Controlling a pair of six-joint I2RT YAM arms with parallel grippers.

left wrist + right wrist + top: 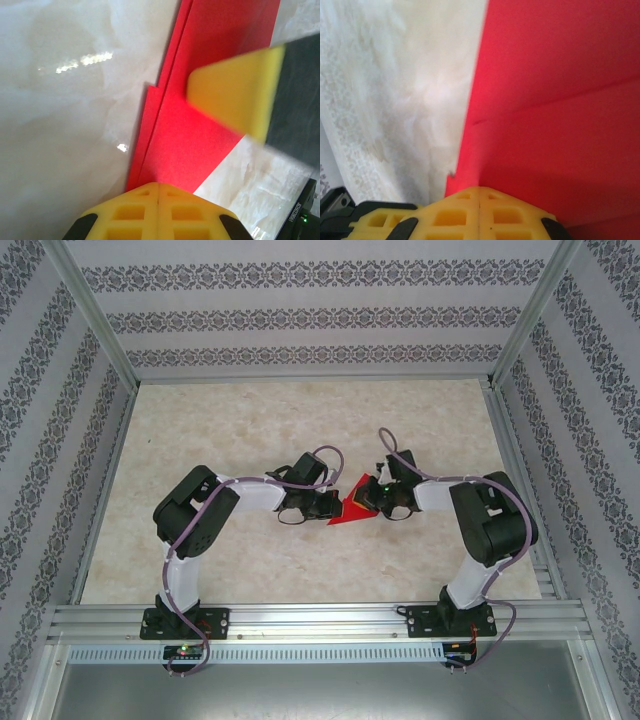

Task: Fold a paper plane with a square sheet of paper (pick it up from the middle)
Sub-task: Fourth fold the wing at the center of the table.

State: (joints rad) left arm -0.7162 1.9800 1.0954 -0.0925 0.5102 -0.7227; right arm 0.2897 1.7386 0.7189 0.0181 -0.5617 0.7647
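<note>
My two arms bend inward over the pale marble-look table [250, 430], elbows out, wrists meeting at its centre. There my left claw [159, 186] and my right claw [479, 191] are both shut, the left at the edge of the thin bright red paper sheet [350, 512] and the right on top of it. The paper is matte and folded in layers with sharp creases.

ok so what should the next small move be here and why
Probably slide the right gripper along the fold to press it flat. The red paper lies folded on the table, its layered edges stepped rather than flush. The left gripper rests shut at the paper's near end, which should anchor it.
</note>
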